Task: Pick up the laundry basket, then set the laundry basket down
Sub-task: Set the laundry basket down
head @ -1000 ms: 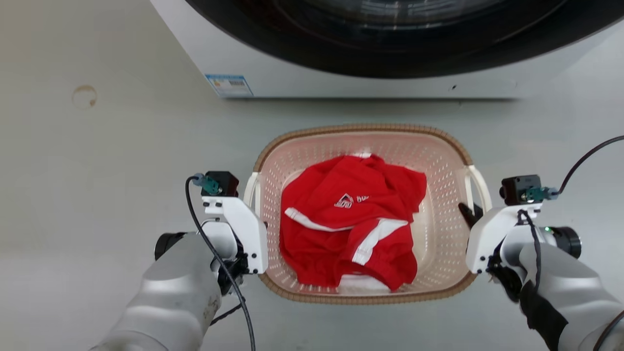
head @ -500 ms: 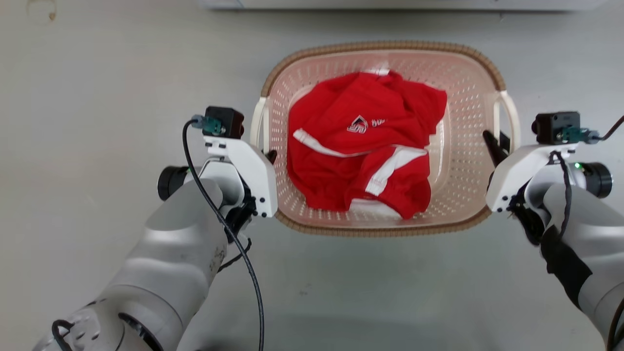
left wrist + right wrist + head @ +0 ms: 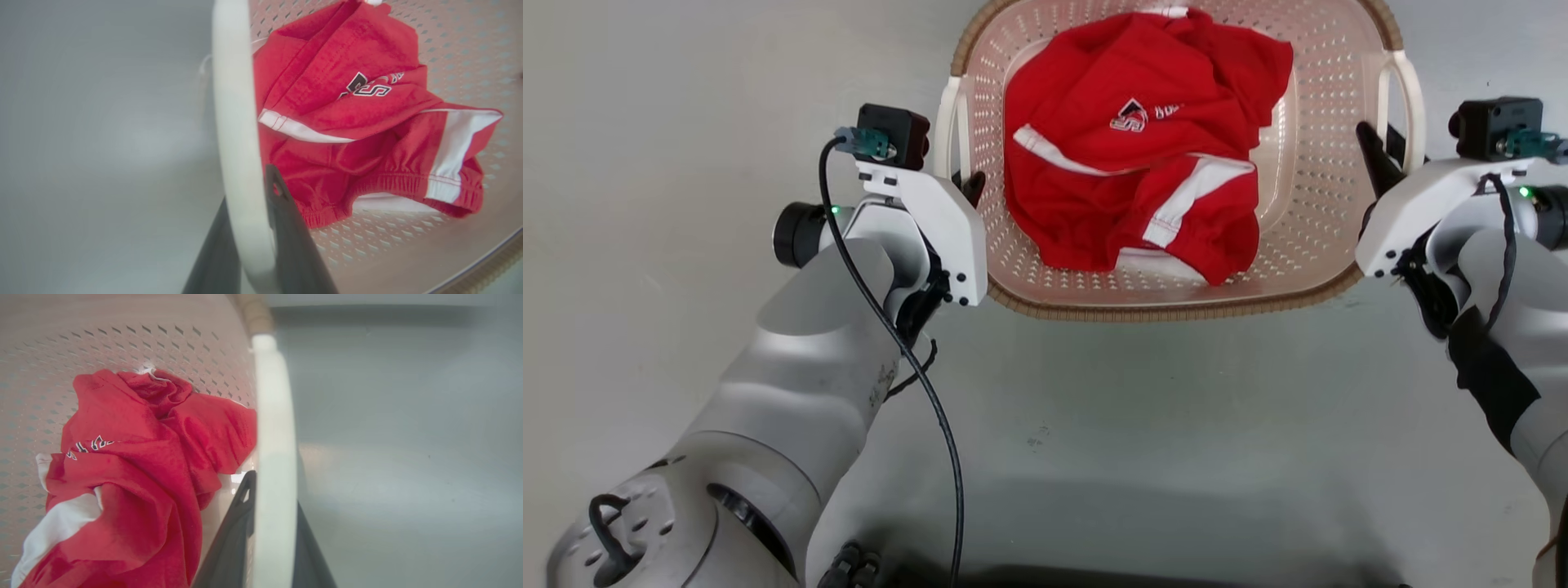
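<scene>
— Pale grey floor (image 3: 686,163) on every side, smooth and bare. Where does the job stand?

— The grasp is made, I'd judge, and the picking-up half is done, with the setting-down nearly finished. The small pale pink perforated plastic laundry basket (image 3: 1307,163) with a brown woven-look rim sits between the two arms at the top of the head view. A crumpled red garment with white stripes (image 3: 1127,163) lies inside it.

— And the jaws?

— The left gripper (image 3: 251,228) is closed down on the basket's white side handle (image 3: 233,122). One dark finger is on the basket side of the bar and one on the outer side, both touching it. The right gripper (image 3: 271,522) grips the opposite white handle (image 3: 273,416) the same way.

— Is it off the floor?

— I cannot tell from these views.

— What does the next move call for?

— Both grippers should open together, so the basket's handles come free of those thin fingers. It should be resting flat before either grip opens.
</scene>
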